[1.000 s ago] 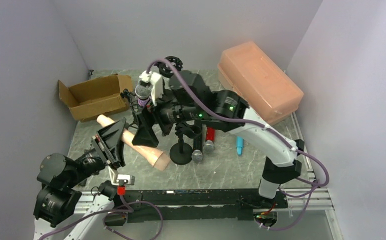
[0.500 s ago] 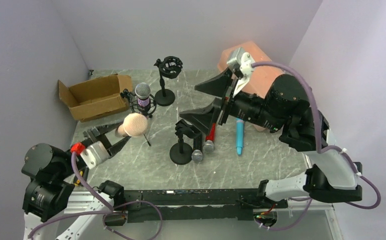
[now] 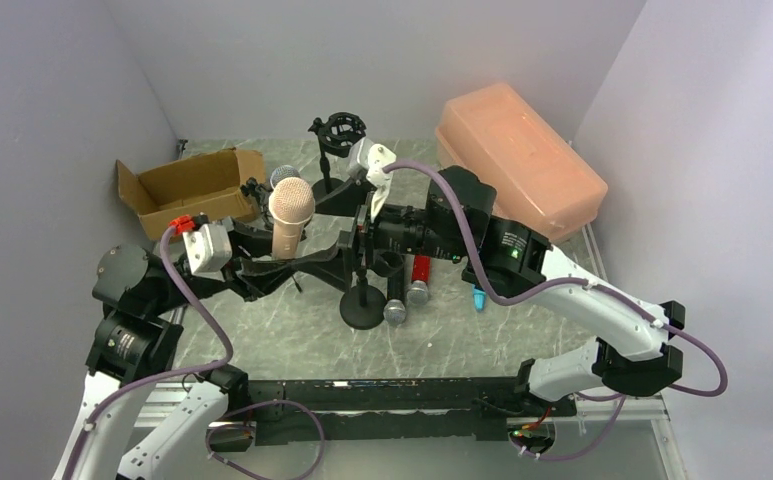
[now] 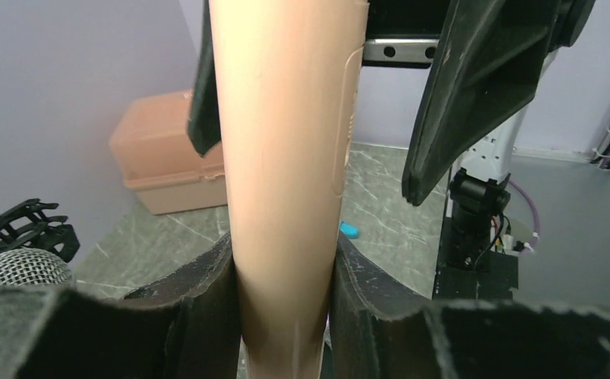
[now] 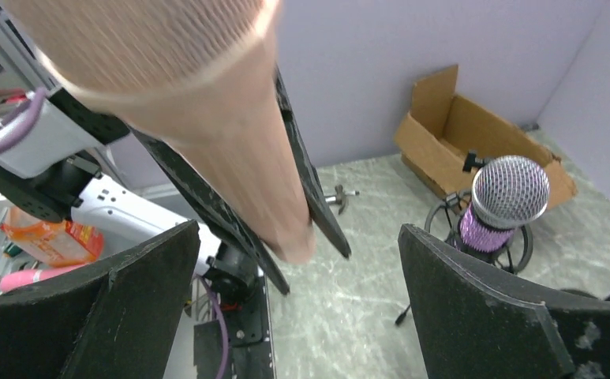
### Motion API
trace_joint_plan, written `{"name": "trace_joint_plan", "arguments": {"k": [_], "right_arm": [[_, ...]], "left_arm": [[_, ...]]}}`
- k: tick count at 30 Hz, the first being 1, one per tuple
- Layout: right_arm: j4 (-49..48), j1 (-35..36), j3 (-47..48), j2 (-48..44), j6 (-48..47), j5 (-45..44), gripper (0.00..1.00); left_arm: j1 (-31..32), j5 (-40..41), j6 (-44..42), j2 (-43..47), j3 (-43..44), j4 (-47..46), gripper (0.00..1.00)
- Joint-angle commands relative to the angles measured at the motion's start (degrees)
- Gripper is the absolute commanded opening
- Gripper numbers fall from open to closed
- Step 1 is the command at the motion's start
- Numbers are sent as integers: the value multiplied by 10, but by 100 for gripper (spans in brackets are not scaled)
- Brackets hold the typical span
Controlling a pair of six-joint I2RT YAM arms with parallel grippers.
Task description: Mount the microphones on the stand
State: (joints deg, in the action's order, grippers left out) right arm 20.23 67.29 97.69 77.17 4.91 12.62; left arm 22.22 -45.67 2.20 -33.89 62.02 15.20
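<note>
My left gripper (image 3: pixel 297 265) is shut on the peach-beige microphone (image 3: pixel 289 215), held upright with its head up; its body (image 4: pixel 286 158) fills the gap between the pads. My right gripper (image 3: pixel 347 225) faces it, open wide, a finger on either side of the microphone's upper body without touching. The purple microphone (image 5: pixel 507 197) sits in a stand clip behind. An empty stand (image 3: pixel 363 300) rises at the centre, another (image 3: pixel 338 135) at the back. Red (image 3: pixel 420 270), black (image 3: pixel 395 310) and light blue (image 3: pixel 479 297) microphones lie on the table.
An open cardboard box (image 3: pixel 187 190) sits at the back left. A large peach lidded bin (image 3: pixel 517 160) takes up the back right. Purple-grey walls close in on both sides and behind.
My left arm has moved the peach microphone toward the centre and turned it upright. My right arm has swung back from the right side to face it, jaws wide.
</note>
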Motion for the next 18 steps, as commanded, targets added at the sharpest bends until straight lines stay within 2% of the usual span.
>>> {"name": "trace_joint_plan", "arguments": {"k": [1, 4, 7, 12, 15, 17, 18], "right_arm": [[-148, 5, -5, -17, 0, 16, 98], [-174, 6, -10, -5, 6, 12, 94], [-182, 6, -8, 9, 12, 9, 85], [-178, 6, -9, 19, 21, 10, 52], [-167, 6, -11, 21, 23, 14, 40], [-156, 5, -12, 20, 23, 7, 28], [-149, 5, -13, 16, 22, -3, 20]], "left_arm": [[2, -38, 25, -9, -5, -45, 0], [2, -51, 35, -17, -12, -55, 0], [2, -63, 43, -22, -19, -67, 0], [2, -82, 31, -34, -19, -65, 0], [2, -99, 26, -39, -24, -73, 0], [2, -109, 19, -43, -24, -75, 0], [2, -111, 15, -46, -23, -72, 4]]}}
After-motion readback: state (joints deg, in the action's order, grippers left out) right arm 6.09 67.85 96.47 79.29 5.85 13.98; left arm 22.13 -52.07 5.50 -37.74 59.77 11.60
